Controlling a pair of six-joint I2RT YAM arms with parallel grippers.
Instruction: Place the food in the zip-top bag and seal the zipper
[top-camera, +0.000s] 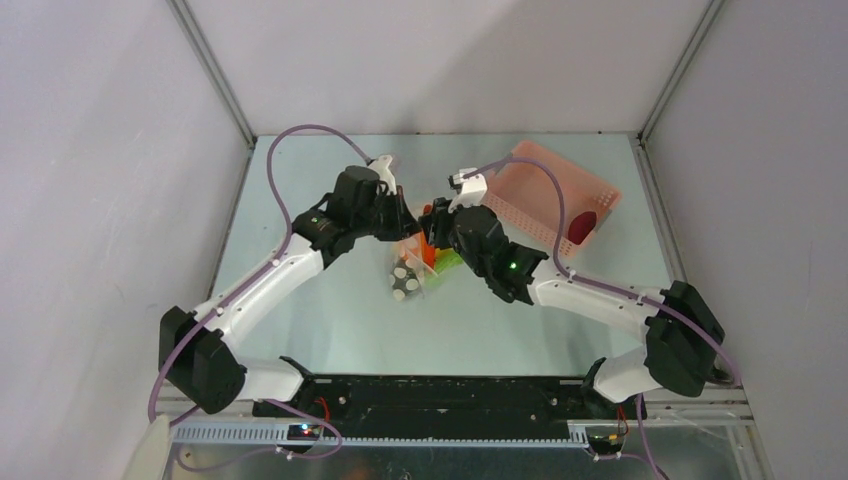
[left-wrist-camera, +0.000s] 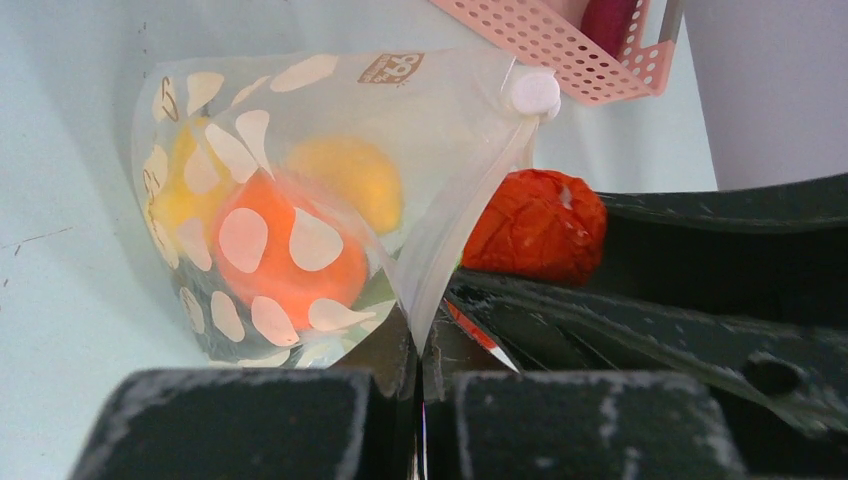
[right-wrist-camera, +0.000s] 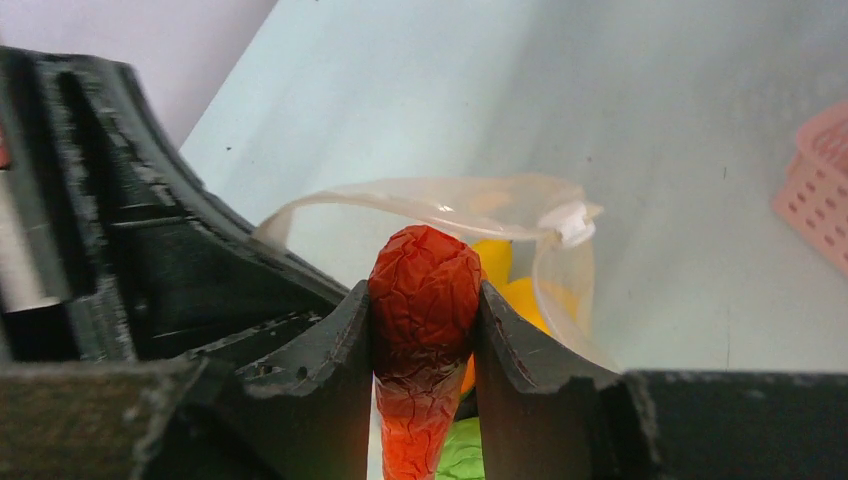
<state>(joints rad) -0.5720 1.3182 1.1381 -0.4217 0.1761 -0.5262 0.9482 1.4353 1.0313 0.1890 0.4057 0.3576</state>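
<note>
The clear white-dotted zip-top bag (left-wrist-camera: 300, 130) lies between both grippers, its mouth held open (right-wrist-camera: 430, 195). Orange (left-wrist-camera: 290, 255) and yellow (left-wrist-camera: 345, 175) toy foods are inside it. My left gripper (left-wrist-camera: 420, 350) is shut on the bag's mouth edge, pinching the pale zipper strip (left-wrist-camera: 465, 215) below its white slider (left-wrist-camera: 533, 93). My right gripper (right-wrist-camera: 425, 330) is shut on a wrinkled red-orange toy vegetable (right-wrist-camera: 425, 290) and holds it at the bag's mouth. A green piece (right-wrist-camera: 465, 450) shows under it. In the top view the two grippers (top-camera: 403, 222) (top-camera: 437, 228) meet over the bag (top-camera: 408, 280).
A pink lattice basket (top-camera: 545, 185) stands at the back right, close behind the right arm, with a dark red toy food (top-camera: 582, 225) in it. Its corner shows in the left wrist view (left-wrist-camera: 540, 40). Grey walls enclose the table on three sides.
</note>
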